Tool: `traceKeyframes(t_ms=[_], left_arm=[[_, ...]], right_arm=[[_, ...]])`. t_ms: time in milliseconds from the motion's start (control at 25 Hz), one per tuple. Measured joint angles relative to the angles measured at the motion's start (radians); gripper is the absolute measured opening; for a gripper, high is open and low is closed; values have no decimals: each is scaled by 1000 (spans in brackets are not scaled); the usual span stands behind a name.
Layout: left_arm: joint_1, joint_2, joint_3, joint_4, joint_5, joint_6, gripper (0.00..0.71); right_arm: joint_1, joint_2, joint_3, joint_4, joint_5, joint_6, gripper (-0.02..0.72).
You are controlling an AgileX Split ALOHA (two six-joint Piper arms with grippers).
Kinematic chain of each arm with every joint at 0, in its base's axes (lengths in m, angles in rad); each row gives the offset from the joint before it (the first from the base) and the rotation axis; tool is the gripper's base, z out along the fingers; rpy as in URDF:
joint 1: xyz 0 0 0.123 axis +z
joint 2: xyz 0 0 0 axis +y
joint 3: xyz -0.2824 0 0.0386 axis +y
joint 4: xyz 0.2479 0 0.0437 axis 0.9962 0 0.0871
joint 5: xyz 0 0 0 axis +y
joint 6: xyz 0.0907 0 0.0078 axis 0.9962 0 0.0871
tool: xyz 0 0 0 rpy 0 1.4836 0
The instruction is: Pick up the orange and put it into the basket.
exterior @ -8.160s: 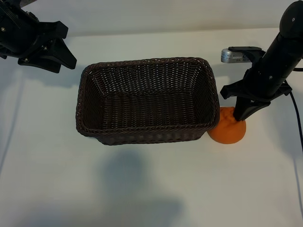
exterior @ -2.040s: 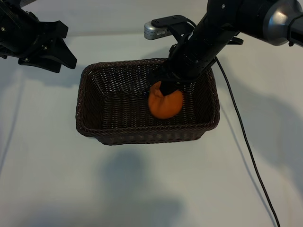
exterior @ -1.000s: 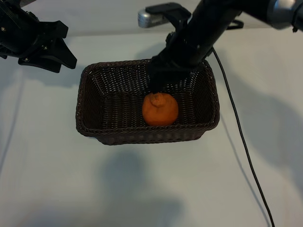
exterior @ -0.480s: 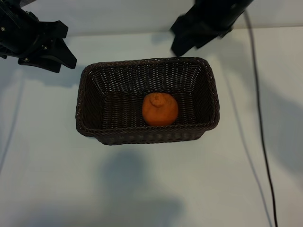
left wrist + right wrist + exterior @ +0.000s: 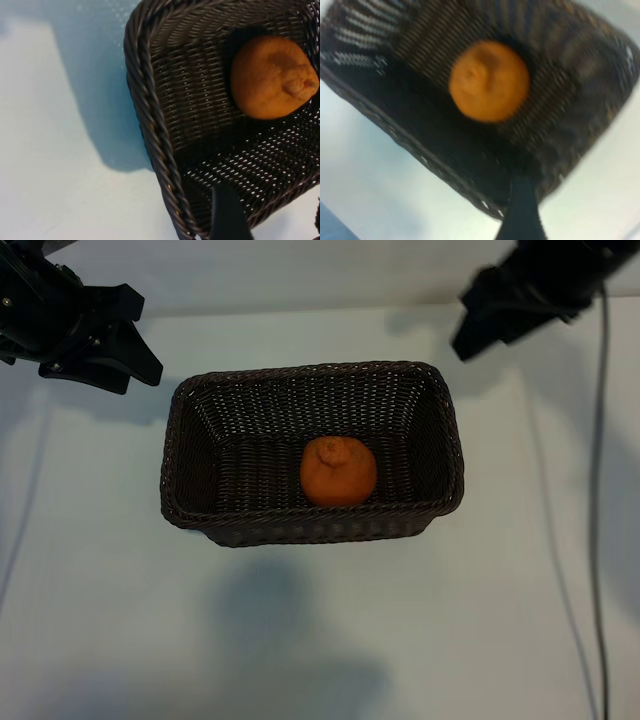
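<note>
On the white table in the exterior view, the orange now sits on the floor of the wicker basket, stem knob up, near the middle and close to the front wall. Two seconds back it hung in the right gripper over the basket; a second ago it lay free with the arm just above it. Since then the right gripper has drawn away to the upper right, clear of the rim, carrying nothing, its fingers apart. The left gripper is parked at the upper left, close to the basket, fingers apart too, unmoved.

In the left wrist view the orange rests against the weave inside the braided rim, one dark fingertip at the frame's edge.

In the right wrist view the orange lies alone in the basket, nothing touching it.

I judge the placing done; only the retreat remains
</note>
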Motion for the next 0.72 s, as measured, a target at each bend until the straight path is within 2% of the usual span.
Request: traceKeyframes(t_ms=[320,720], left_arm=[[0,0,0,0,0,0,458],[0,0,0,0,0,11,458]], right_arm=[[-108,-78,118,23,1,-53,531],[-125,-90,133,23,-1,-65,531]])
